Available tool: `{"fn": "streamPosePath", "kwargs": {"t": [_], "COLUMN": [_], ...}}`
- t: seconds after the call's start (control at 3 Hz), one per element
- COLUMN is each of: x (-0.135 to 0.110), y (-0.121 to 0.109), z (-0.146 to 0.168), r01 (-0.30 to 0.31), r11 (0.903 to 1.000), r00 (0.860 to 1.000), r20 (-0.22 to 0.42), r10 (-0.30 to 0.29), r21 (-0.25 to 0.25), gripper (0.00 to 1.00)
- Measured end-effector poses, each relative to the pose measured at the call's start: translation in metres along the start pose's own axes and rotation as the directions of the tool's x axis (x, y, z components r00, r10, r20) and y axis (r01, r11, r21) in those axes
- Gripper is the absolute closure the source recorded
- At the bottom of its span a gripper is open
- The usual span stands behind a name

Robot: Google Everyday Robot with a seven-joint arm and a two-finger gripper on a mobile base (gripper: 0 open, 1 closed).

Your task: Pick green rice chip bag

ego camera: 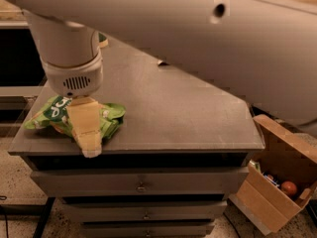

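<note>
The green rice chip bag lies crumpled at the front left corner of the grey table. It is bright green with a dark green label and white lettering. My gripper hangs straight down from the white wrist, right over the middle of the bag. Its cream tip reaches down past the bag to the table's front edge. The gripper hides the bag's centre; the bag's left and right ends show on either side of it.
My large white arm spans the top of the view and hides the back of the table. Drawers sit below the tabletop. An open cardboard box with small items stands on the floor to the right.
</note>
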State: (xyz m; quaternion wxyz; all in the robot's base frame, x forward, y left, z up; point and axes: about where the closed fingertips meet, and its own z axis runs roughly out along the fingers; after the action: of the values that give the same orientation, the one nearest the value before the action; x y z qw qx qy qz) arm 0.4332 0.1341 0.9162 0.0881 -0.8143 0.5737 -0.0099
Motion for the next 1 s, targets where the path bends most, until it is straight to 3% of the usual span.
{"fn": "streamPosePath", "kwargs": {"t": [0.67,1.0], "x": [-0.034,-0.037], "y": [-0.033,-0.048], "z": [0.037,0.055], "r01": [-0.034,-0.073], "r11": [0.9982,0.9949], "r00": [0.999,0.997], "r20": [-0.008,-0.004], "r10": [0.033,0.073], "r21": [-0.050,-0.070], "gripper": [0.00,0.00]}}
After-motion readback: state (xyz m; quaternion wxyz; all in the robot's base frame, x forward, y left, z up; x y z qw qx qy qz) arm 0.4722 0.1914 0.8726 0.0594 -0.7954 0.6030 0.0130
